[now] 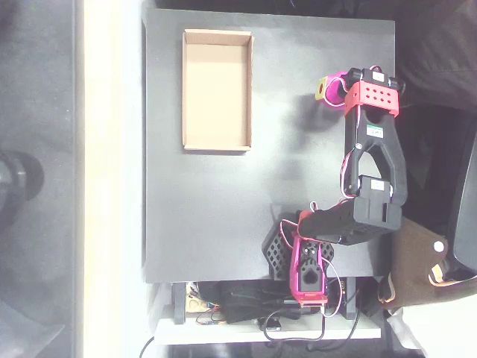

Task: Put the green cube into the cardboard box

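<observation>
The cardboard box [217, 89] is a shallow tan tray lying at the back left of the black table [223, 209]; its floor is bare. The green cube is at the magenta gripper. My arm is folded along the table's right side, with its black links running up to a red wrist block [373, 95]. The magenta gripper [330, 88] sticks out to the left of that block, well to the right of the box, and the small yellow-green patch at its end is the cube. From above, its jaws cannot be made out.
The arm's magenta base [308, 272] sits at the table's near edge with a black honeycomb part [277, 250] beside it and loose cables [246, 309] below. A pale strip of floor runs along the left, and a brown object [417, 261] lies off the table's right edge.
</observation>
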`<state>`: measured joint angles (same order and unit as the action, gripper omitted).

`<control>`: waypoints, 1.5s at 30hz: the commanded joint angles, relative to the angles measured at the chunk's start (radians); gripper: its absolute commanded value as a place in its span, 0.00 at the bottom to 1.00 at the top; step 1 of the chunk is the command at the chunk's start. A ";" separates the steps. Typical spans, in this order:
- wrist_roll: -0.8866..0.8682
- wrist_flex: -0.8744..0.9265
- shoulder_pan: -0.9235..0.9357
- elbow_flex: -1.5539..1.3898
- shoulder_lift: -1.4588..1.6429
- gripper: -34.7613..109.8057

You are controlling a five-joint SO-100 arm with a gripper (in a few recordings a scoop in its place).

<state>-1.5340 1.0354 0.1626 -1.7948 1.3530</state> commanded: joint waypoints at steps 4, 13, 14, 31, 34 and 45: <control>-0.009 0.009 0.002 0.005 0.026 0.44; -0.008 0.009 0.006 0.008 0.034 0.28; -0.008 0.009 0.008 0.008 0.034 0.27; -0.006 0.009 0.003 0.008 0.241 0.27; -0.006 0.009 0.003 0.008 0.310 0.27; -0.005 0.009 -0.003 0.153 0.423 0.27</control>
<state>-1.5340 1.0354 0.1534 -1.7319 1.7027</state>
